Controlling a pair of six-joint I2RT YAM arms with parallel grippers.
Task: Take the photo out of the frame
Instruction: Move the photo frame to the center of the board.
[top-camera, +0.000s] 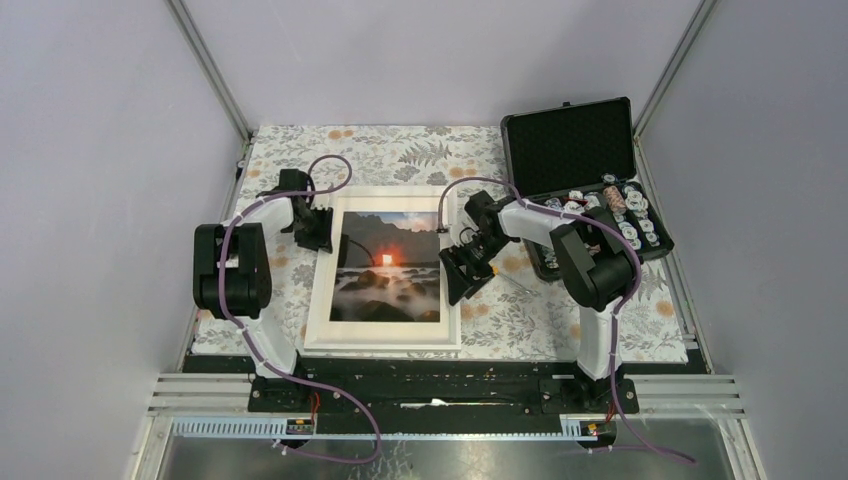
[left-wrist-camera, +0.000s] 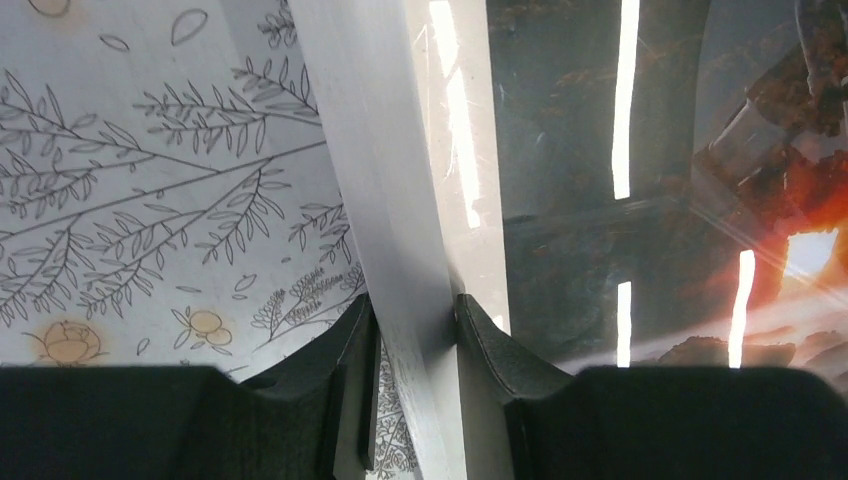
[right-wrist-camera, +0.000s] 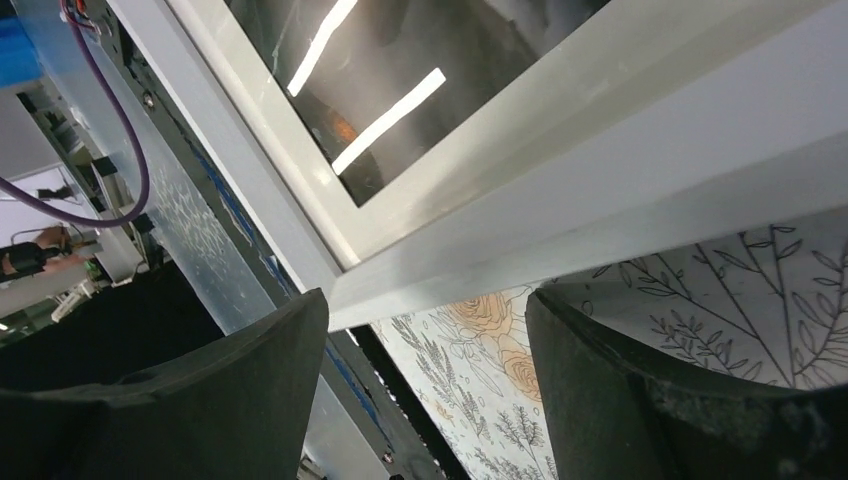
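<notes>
The frame (top-camera: 385, 338), white-bordered, lies face up in the middle of the floral cloth. Inside it, behind glass, is the photo (top-camera: 388, 270) with its orange sun. My left gripper (top-camera: 325, 235) is at the frame's upper left side. In the left wrist view its fingers (left-wrist-camera: 480, 330) press both sides of the white rail (left-wrist-camera: 370, 150), with the photo (left-wrist-camera: 580, 150) to the right. My right gripper (top-camera: 462, 275) is at the frame's right side. Its jaws (right-wrist-camera: 428, 300) stand wide apart below the frame's rail (right-wrist-camera: 600, 150), holding nothing.
An open black foam-lined case (top-camera: 570, 140) stands at the back right, with several small round items (top-camera: 625, 215) in its lower half. The floral cloth (top-camera: 400, 150) covers the table. A metal rail (top-camera: 440, 395) runs along the near edge by the arm bases.
</notes>
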